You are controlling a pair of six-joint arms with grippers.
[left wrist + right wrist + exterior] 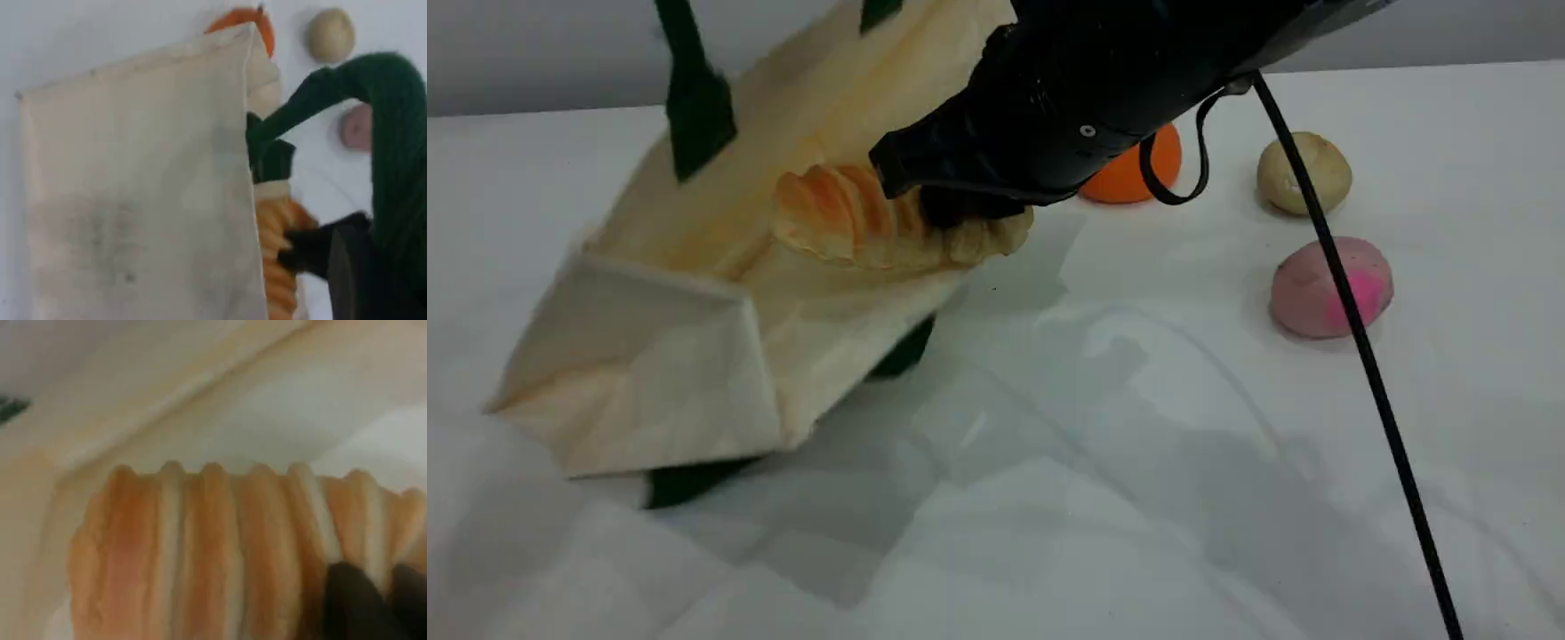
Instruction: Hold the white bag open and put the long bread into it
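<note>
The white bag (694,356) hangs tilted off the table by a dark green handle (694,98) that runs up past the top edge of the scene view. In the left wrist view that handle (393,133) fills the right side, and my left gripper is shut on it, its tip hidden behind the rope. My right gripper (951,209) is shut on the long bread (845,222), holding it level at the bag's mouth. The bread's orange-toasted end points into the opening. In the right wrist view the ridged bread (220,553) lies just before the bag's cloth (200,400).
Right of the bag, an orange fruit (1129,173), a beige ball (1303,173) and a pink ball (1329,284) lie on the white table. A black cable (1360,356) slants down across the right side. The bag's second green handle (903,351) pokes out underneath it.
</note>
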